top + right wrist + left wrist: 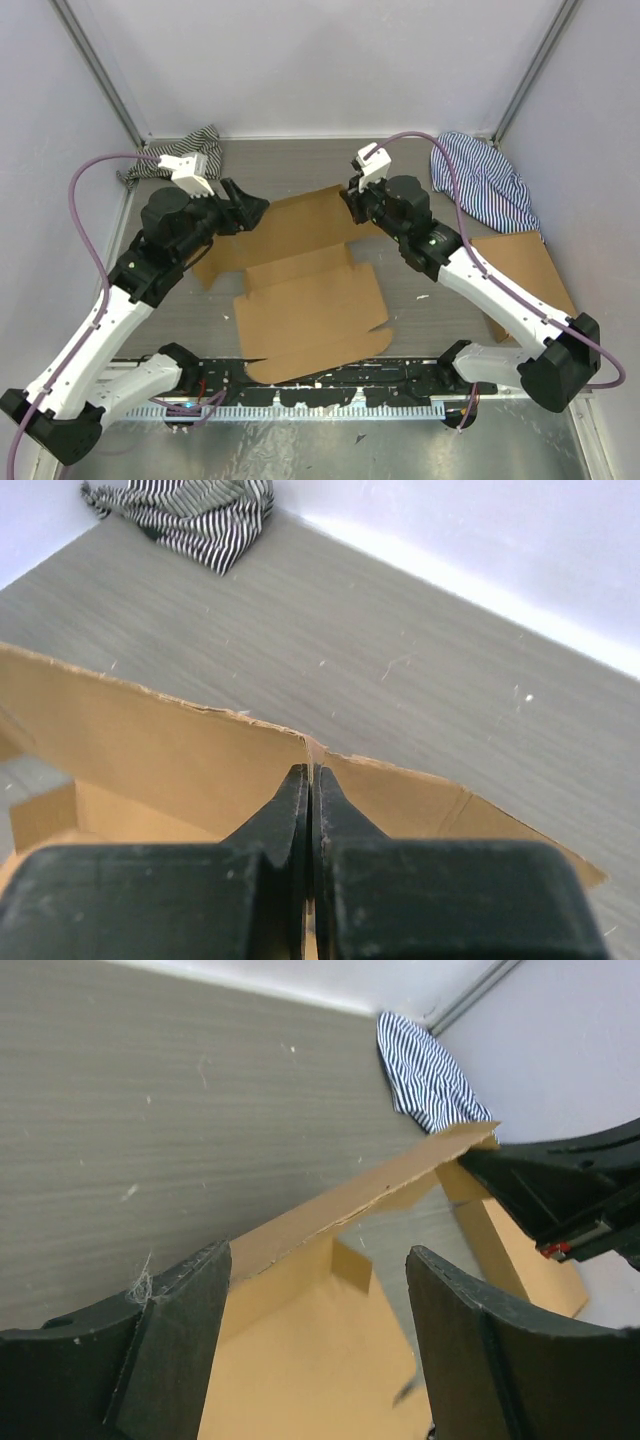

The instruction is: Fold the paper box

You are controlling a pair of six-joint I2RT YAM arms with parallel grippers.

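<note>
The paper box lies as a brown die-cut sheet in the middle of the table, its far flap raised on edge. My right gripper is shut on the right end of that flap; the right wrist view shows the flap's torn top edge pinched between the closed fingers. My left gripper stands open at the flap's left end. In the left wrist view the flap's edge runs from beside the left finger across to the right gripper, and the sheet lies below the open jaws.
A striped cloth lies in the back left corner and another in the back right. A smooth flat cardboard rectangle lies at the right under the right arm. Walls close in the table on three sides.
</note>
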